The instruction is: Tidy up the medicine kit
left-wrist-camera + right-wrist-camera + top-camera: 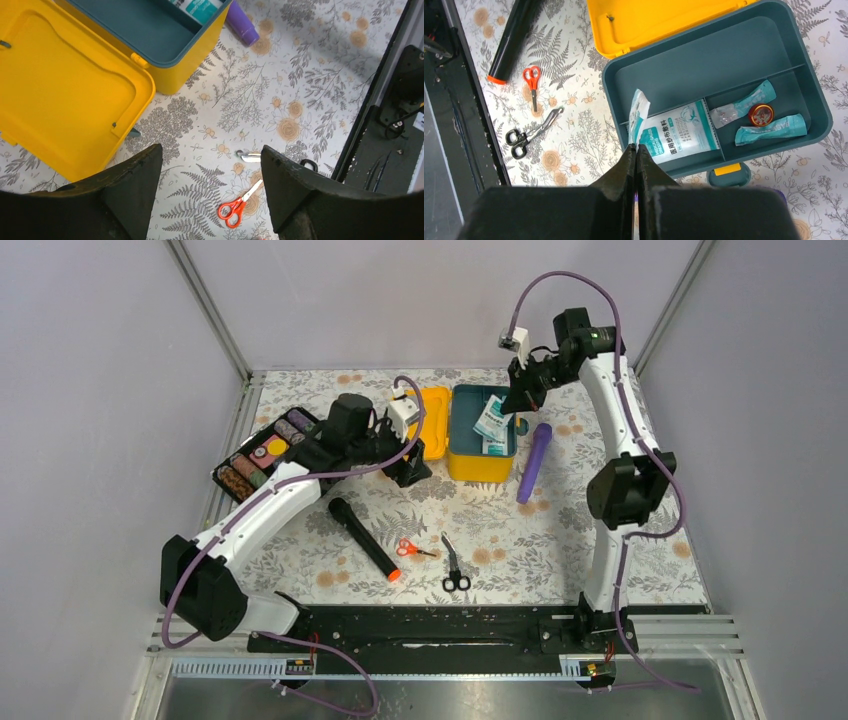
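The medicine kit (pixel 478 468) is a yellow box standing open at mid-table, its lid (pixel 65 90) folded out flat to the left. Its teal tray (pixel 704 55) holds a flat gauze packet (pixel 684 132), two teal sachets (pixel 771 129) and a small red tin (pixel 761 114). My right gripper (pixel 636 146) hovers over the tray's right side, shut on the edge of a thin white-and-teal packet (pixel 638 114) that stands on edge. My left gripper (pixel 210 150) is open with nothing in it, above the tablecloth beside the lid (pixel 432 420).
A purple cylinder (pixel 533 462) lies right of the kit. In front lie a black torch with an orange tip (pixel 365 538), red scissors (pixel 412 549) and black-handled scissors (pixel 453 565). A black tray of coloured rolls (pixel 262 452) sits at the far left.
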{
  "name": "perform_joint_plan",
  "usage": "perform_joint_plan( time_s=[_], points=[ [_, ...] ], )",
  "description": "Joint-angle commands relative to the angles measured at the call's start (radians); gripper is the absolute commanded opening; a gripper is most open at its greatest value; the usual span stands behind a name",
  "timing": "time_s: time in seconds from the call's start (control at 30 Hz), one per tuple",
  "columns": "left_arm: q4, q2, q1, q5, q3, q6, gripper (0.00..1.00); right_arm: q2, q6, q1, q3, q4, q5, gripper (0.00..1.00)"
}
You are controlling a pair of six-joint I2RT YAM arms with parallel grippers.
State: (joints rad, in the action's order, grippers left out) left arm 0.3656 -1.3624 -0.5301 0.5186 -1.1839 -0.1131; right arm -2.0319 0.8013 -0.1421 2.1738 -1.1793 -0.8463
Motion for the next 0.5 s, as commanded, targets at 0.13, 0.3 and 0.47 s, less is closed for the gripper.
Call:
perform_joint_plan(
  time_s=[0.13, 0.3, 0.47],
  points=[
    [-0.009, 0.032, 0.001, -0.034, 0.033, -0.05, 0.72, -0.156, 0.238, -0.001, 0.246, -0.395, 0.069, 0.0],
    [-0.01, 0.024, 0.002, -0.032, 0.032, -0.049, 0.72, -0.156, 0.266, -0.001, 0.202, -0.392, 0.115, 0.0],
    [-0.01, 0.006, 0.002, -0.028, 0.019, -0.045, 0.72, -0.154, 0.25, -0.001, 0.175, -0.347, 0.131, 0.0]
  ],
)
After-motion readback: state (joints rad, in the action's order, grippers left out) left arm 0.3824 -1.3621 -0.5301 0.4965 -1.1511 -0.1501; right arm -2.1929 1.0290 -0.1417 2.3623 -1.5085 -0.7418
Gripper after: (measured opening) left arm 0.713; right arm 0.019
